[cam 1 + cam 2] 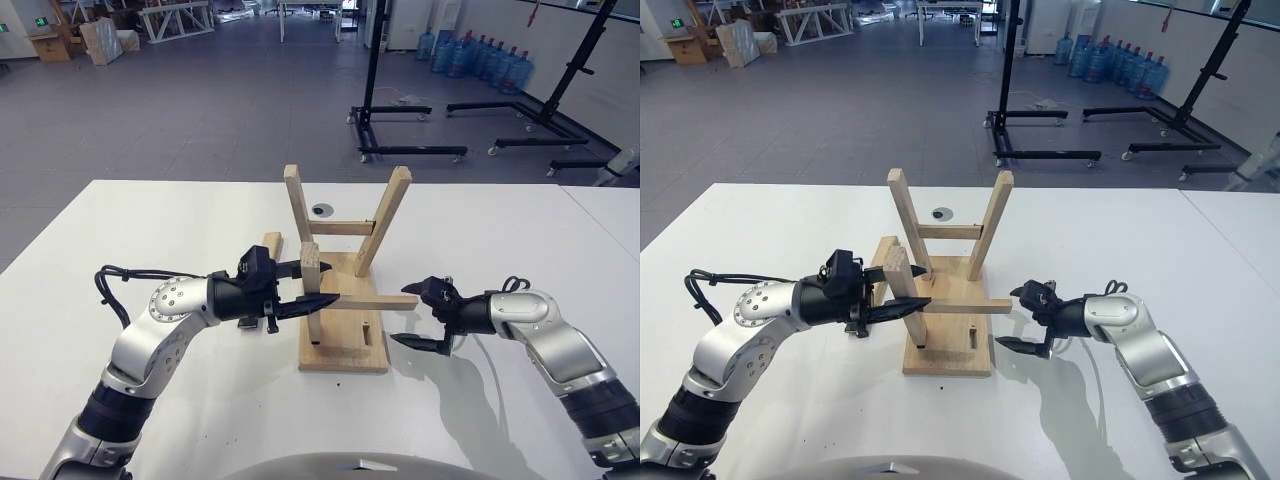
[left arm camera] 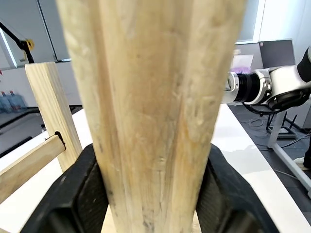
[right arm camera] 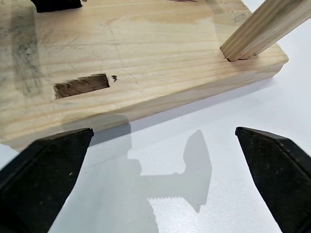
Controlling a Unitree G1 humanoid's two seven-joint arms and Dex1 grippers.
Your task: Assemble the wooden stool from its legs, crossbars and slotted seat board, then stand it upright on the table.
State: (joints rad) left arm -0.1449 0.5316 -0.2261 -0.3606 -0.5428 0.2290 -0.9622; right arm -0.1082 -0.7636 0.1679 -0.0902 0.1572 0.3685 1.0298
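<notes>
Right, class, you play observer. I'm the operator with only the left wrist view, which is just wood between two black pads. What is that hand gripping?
Observer: The left hand is shut on the near-left leg, which stands at the seat board's near-left corner.
Operator: Is the matching slot on the right filled?
Observer: No, the near-right slot is empty.
Operator: And the other hand?
Observer: The right hand is open and holds nothing. It sits beside the board's right edge, close to the free end of the crossbar that runs out from the held leg.
</notes>
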